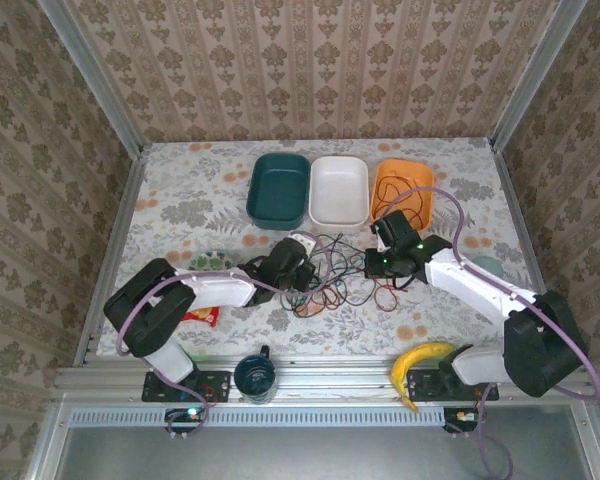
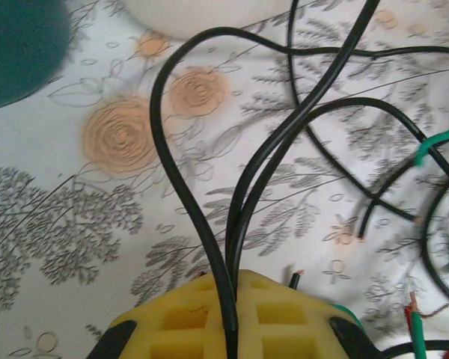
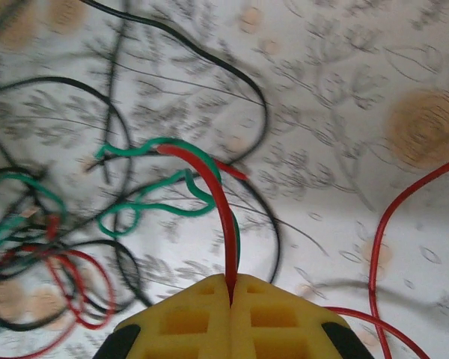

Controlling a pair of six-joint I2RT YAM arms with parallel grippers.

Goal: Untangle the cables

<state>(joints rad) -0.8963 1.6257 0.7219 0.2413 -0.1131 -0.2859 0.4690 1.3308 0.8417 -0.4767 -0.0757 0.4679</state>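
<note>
While my overhead camera takes in the patterned walls (image 1: 310, 70), the floral table (image 1: 180, 200) and the cables (image 1: 330, 280) tangled at its middle, just before three bins (image 1: 338, 190), the wrist cameras supply the grips: my left gripper (image 2: 230, 318) pinched tight on black strands (image 2: 232, 247), my right gripper (image 3: 230, 295) clamped on a red strand (image 3: 228, 247), green wire (image 3: 146, 206) alongside.

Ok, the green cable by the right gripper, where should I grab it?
Probably the green cable at its flat loop, just left of the red cable clamped in the shut right gripper. There it lies on bare tablecloth, apart from the tangle further left. Come straight down from above, jaws across the strand.
</note>
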